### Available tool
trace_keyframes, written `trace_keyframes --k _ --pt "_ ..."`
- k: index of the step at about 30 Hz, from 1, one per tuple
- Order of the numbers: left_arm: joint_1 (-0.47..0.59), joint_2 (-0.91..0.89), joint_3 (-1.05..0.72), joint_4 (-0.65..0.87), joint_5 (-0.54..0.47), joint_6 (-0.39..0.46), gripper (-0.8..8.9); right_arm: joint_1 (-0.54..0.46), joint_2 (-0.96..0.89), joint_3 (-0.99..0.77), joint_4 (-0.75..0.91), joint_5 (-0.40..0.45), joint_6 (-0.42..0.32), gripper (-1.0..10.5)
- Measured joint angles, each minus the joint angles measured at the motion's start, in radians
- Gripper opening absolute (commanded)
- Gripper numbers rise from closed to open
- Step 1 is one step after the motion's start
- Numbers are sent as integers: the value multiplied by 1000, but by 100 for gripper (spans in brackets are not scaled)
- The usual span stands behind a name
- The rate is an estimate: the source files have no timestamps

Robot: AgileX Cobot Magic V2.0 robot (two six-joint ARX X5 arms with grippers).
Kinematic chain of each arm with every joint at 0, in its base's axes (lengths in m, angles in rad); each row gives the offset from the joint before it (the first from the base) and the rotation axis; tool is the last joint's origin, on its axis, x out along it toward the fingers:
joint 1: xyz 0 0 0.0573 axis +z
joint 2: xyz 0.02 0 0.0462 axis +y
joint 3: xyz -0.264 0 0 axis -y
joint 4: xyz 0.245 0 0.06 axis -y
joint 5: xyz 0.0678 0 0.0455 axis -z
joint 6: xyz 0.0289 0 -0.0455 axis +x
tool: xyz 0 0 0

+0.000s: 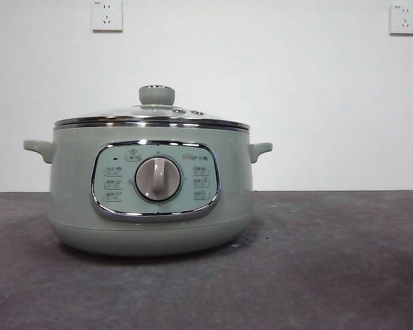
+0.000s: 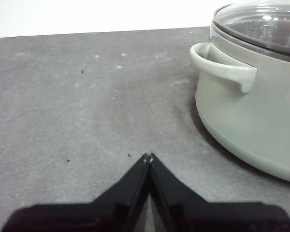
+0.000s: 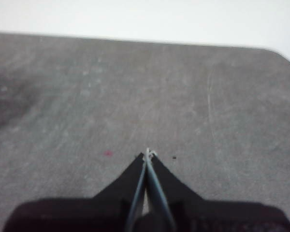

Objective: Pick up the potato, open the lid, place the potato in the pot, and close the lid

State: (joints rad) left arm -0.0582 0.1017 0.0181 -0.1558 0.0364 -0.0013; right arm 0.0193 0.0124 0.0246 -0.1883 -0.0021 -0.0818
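Note:
The pale sage-green pot [image 1: 76,199] stands on the dark table left of centre in the front view, its dial facing the camera. The glass lid [image 1: 124,114] with its pale-green knob [image 1: 157,95] sits shut on the pot. The potato is not in view. My left gripper [image 2: 148,156] is shut and empty above bare table, with the pot [image 2: 251,121], one side handle [image 2: 222,67] and the lid [image 2: 261,21] close beside it. My right gripper [image 3: 147,154] is shut and empty over bare table, away from the pot. Neither arm shows in the front view.
The grey table [image 1: 330,261] stretches around the pot, with a white wall behind. Two wall sockets [image 1: 107,15] [image 1: 404,18] sit high on the wall. A small red speck [image 3: 107,153] lies on the table near my right gripper.

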Motion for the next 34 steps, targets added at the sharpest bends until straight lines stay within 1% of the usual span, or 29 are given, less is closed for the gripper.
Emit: trace_keyframes --k 13,34 --pt "0 0 0 0 0 0 -3 0 -2 0 -5 11 26 1" --pt "0 0 0 0 0 0 -3 0 -2 0 -5 11 26 1"
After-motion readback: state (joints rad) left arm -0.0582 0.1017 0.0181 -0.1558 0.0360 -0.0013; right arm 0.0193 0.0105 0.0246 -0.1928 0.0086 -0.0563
